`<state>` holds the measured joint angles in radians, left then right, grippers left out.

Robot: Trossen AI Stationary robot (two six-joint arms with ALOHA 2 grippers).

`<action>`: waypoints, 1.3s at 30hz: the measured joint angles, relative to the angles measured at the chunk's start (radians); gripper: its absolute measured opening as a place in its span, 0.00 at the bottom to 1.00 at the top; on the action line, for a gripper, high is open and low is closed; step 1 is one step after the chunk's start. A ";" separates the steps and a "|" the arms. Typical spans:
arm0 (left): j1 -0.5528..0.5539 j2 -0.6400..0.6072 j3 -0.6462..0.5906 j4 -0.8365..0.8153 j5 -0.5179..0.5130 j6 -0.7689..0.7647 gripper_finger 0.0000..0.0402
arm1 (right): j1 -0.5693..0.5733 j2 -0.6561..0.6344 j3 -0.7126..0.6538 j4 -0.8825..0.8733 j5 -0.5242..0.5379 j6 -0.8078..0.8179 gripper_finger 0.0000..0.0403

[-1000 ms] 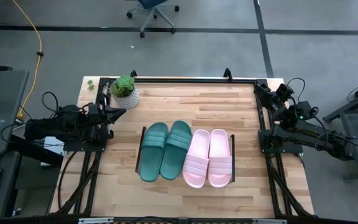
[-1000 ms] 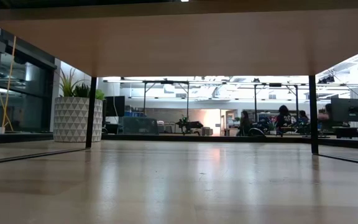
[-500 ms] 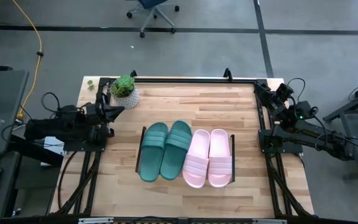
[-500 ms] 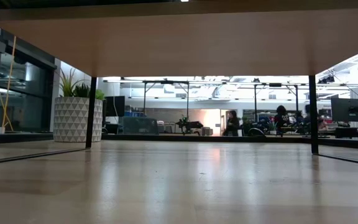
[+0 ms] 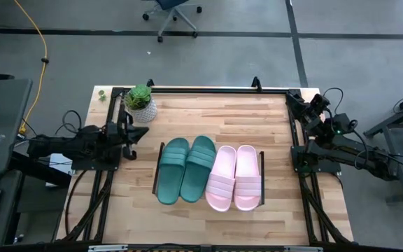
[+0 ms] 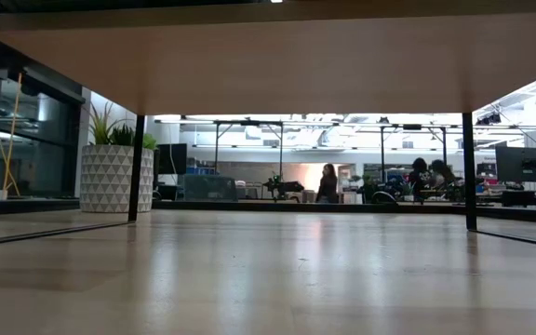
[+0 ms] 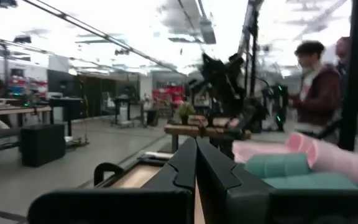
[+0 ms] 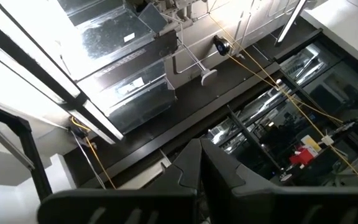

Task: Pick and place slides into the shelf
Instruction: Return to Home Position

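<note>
Four slides [image 5: 200, 159] lie side by side on the shelf [image 5: 159, 170]; plant [image 5: 140, 102] behind-left.

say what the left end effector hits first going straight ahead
Probably nothing near: the left end effector points just past the green slides, toward the right arm; clearance is hard to judge.

Bright, even indoor light over a wooden worktable.
From above, the table [image 5: 208, 119] was evenly lit, with short soft shadows beside the slides [image 5: 200, 164]. In the low view, distant room lights glared off the table across the lower centre, under a shaded upper band. Ceiling lamps [image 7: 166, 18] washed the left wrist view's upper half white.
</note>
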<state>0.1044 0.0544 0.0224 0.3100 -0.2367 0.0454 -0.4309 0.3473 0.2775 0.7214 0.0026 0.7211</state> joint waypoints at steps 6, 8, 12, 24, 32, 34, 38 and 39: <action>0.000 0.000 -0.014 0.035 -0.010 -0.008 0.00 | 0.000 0.000 0.000 0.000 -0.004 -0.019 0.00; 0.000 0.000 -0.014 0.034 0.007 -0.015 0.00 | 0.000 0.000 0.000 -0.002 -0.004 -0.030 0.00; 0.000 0.000 -0.014 0.032 0.056 -0.028 0.00 | 0.000 0.000 0.000 -0.017 -0.007 -0.063 0.00; 0.000 0.000 -0.014 0.023 0.068 -0.043 0.00 | 0.075 0.014 0.000 -0.014 -0.054 -0.164 0.00; 0.000 0.000 -0.013 -0.022 0.119 -0.053 0.00 | 0.227 0.081 0.000 0.010 0.020 -0.254 0.00; 0.000 0.000 -0.013 -0.030 0.140 -0.053 0.00 | 0.268 0.114 0.000 0.053 0.045 -0.296 0.00; 0.000 0.000 -0.013 -0.029 0.159 -0.053 0.00 | 0.333 0.185 0.000 0.124 0.077 -0.374 0.00; 0.000 0.000 -0.013 -0.029 0.158 -0.053 0.00 | 0.343 0.200 0.000 0.124 0.089 -0.384 0.00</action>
<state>0.1047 0.0544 0.0093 0.2810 -0.0784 -0.0078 -0.0877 0.5469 0.2775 0.8456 0.0917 0.3369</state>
